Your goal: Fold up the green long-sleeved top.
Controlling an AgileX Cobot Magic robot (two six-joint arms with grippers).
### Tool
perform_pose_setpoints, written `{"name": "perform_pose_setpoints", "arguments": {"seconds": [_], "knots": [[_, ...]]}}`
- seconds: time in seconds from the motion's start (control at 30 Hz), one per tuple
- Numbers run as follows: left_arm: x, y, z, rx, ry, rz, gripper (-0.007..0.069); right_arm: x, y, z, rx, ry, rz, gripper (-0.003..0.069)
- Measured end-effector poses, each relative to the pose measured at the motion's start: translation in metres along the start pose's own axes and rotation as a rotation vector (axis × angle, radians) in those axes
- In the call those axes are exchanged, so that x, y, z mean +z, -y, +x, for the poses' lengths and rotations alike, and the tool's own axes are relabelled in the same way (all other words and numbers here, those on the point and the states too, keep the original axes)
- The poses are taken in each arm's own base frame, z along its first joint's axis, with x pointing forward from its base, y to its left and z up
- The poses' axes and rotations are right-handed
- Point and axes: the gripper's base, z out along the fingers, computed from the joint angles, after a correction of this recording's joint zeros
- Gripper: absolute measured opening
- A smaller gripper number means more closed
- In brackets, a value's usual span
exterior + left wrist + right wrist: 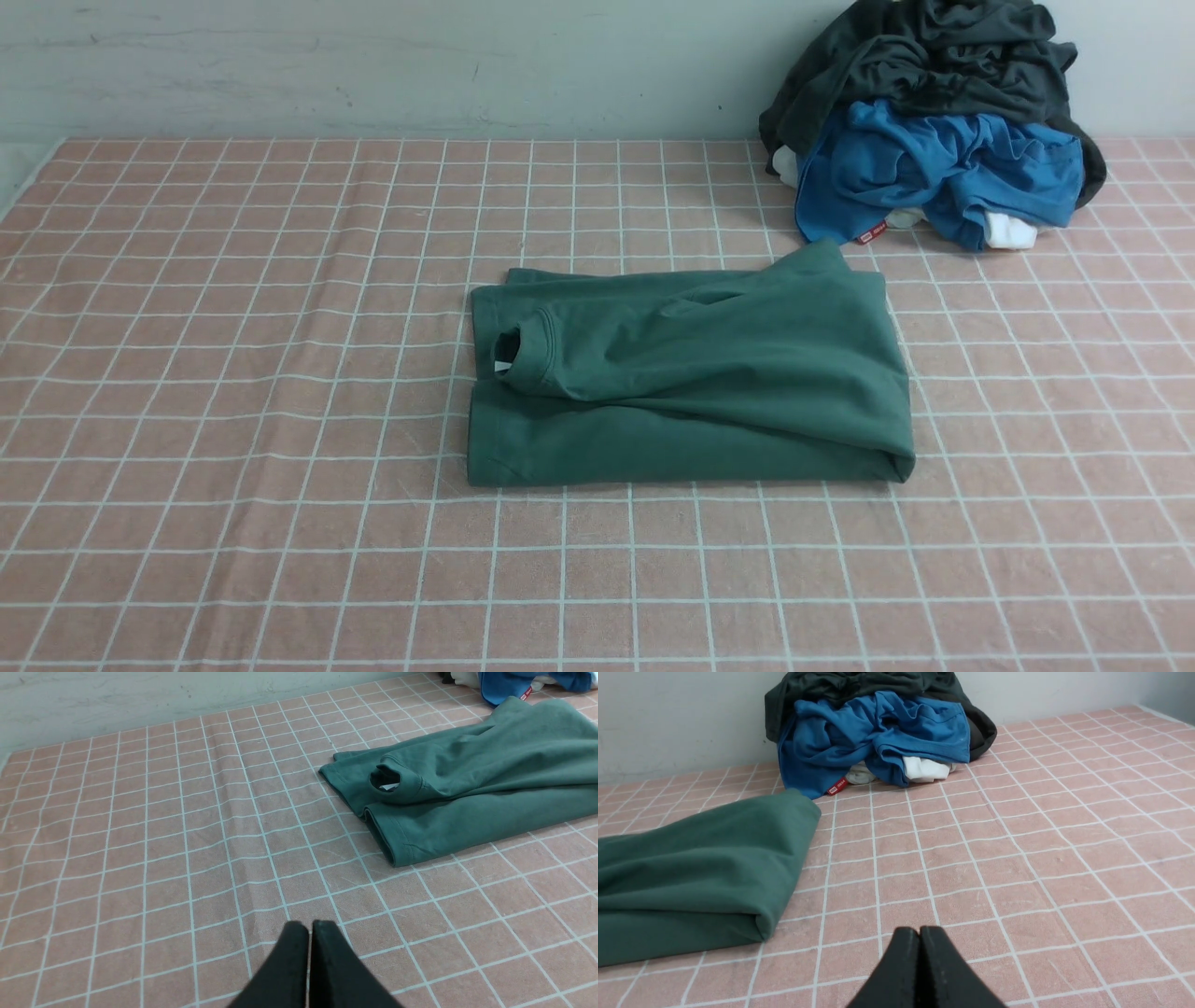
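Green long-sleeved top (691, 373) lies folded into a rough rectangle near the middle of the desk (233, 420), on a pink cloth with a white grid. Collar opening faces the robot's left, small white label visible inside it. Fold edge runs along the robot's right side, thick and rounded in the right wrist view (691, 877). Upper layer sits slightly skewed over the lower one, with a few soft creases; far corner on the right pokes up toward the clothes pile. In the left wrist view (467, 784) the hemmed edges are stacked at the near left corner.

Pile of clothes at the far right corner against the wall (373, 65): dark grey garment (934, 56) on top, blue garment (934, 168) beneath it, bits of white fabric (1013, 231) showing under those. Small red tag on the blue one, just beside the top's far corner, not clearly touching.

Left pincer (309, 938) fully closed, holding nothing, above bare cloth, well apart from the top. Right pincer (919, 940) also fully closed and empty, over bare cloth to the right of the top's fold edge. Neither arm shows in the front view.
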Motion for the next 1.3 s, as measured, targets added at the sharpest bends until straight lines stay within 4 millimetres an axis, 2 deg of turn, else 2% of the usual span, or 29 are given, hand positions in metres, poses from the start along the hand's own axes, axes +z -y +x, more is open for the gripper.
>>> {"name": "perform_pose_setpoints", "arguments": {"seconds": [1.3], "knots": [[0.0, 0.0, 0.0, 0.0, 0.0, 0.0, -0.0003, -0.0001, -0.0007, 0.001, -0.017, -0.016, -0.014, -0.0014]]}}
